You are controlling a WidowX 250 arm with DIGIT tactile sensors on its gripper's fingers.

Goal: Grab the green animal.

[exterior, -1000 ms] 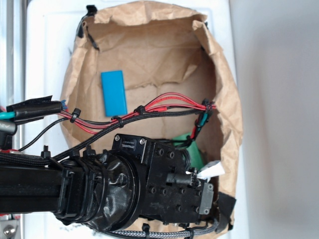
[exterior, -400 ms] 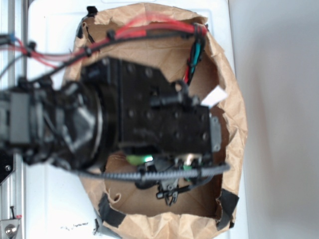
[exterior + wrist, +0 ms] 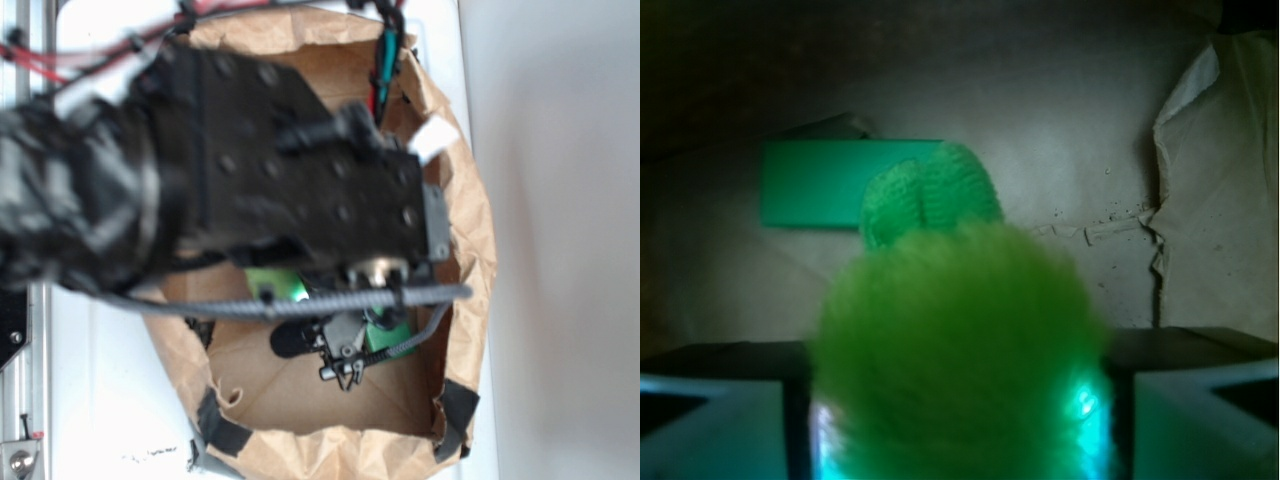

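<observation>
Gripper (image 3: 958,440) clamped on the fuzzy animal (image 3: 955,340), block (image 3: 815,182) lying behind it; judged best: hold squeeze firm, raise straight, clear of the bag (image 3: 470,250) walls.

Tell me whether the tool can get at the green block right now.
Probably not: the tool looks shut on the green animal, which fills the gap in front of the green block.
</observation>
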